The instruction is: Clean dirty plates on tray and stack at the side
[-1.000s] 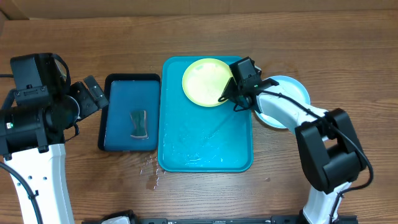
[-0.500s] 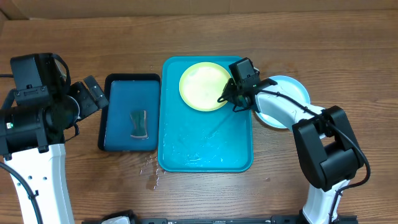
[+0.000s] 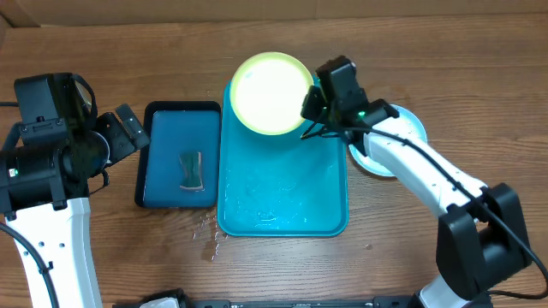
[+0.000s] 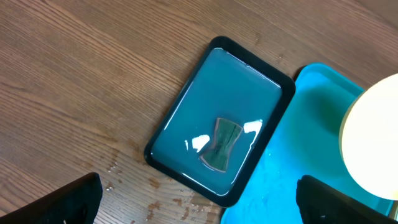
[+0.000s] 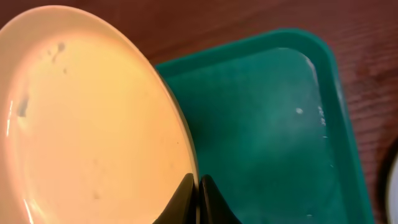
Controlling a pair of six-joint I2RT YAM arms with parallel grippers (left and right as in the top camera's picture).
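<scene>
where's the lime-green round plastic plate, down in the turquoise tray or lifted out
Lifted: the right gripper pinches the rim of the lime-green plate, which overhangs the far edge of the turquoise tray.

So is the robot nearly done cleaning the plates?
About midway, it seems. Done: a light-blue plate sits on the table beside the turquoise tray, which has no plate lying on it. In hand: the right end effector pinches a green-rimmed plate by its rim, raised above the tray; small specks show on it. Left: finish that plate and stack it. The left end effector hangs open near the dark-blue tray.
</scene>
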